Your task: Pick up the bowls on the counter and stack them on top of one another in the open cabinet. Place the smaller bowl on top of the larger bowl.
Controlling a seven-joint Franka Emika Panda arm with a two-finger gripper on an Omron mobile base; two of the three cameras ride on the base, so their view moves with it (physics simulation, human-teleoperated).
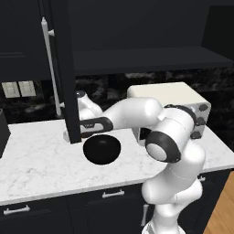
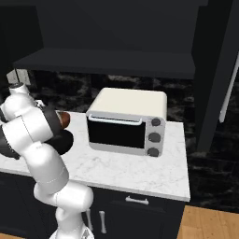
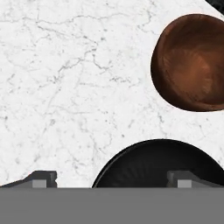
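In the hand view, the wide black bowl [image 3: 162,164] lies at the bottom right on the white marble counter [image 3: 65,87]. The small glossy reddish-brown bowl [image 3: 190,61] sits just beyond it, a narrow gap apart. My gripper [image 3: 113,180] is open above the counter, fingertips [image 3: 41,179] wide apart, and the black bowl's near rim lies below them. From the left base view, the black bowl [image 1: 101,149] rests on the counter [image 1: 36,155] under my forearm, and the open door hides my hand. The brown bowl [image 2: 64,119] is hidden behind my arm.
The open cabinet's dark shelf [image 1: 141,59] runs above the counter, its tall door [image 1: 64,73] with a silver bar handle [image 1: 50,68] swung out in front of my hand. A cream toaster oven [image 2: 126,122] stands to the right. Black drawers [image 1: 109,196] sit below the counter edge.
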